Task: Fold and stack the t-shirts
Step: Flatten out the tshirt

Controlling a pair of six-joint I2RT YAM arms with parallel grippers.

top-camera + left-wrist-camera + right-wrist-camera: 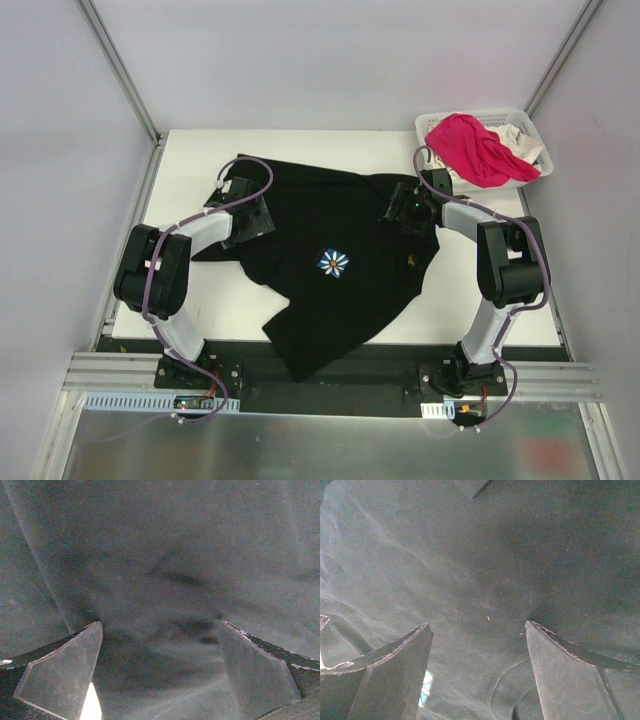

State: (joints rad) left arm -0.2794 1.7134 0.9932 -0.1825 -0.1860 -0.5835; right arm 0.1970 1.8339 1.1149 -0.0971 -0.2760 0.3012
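The large black t-shirt (330, 270) with its daisy print (334, 263) lies spread and rumpled across the white table. My left gripper (248, 222) hangs over the shirt's left shoulder area, jaws wide apart with only black cloth (165, 570) beneath them (159, 625). At the shirt's upper right my right gripper (402, 212) is open too, low over black cloth (470, 565), nothing between its fingers (477, 625). A sliver of the daisy print (425, 687) shows by its left finger. The pink t-shirt (475, 150) and a white one (520, 137) lie in the basket.
The white lattice basket (470, 113) stands at the table's back right corner, just behind the right arm. Bare white table (200, 160) shows at the back left and along the front right. Grey walls and metal rails close in the sides.
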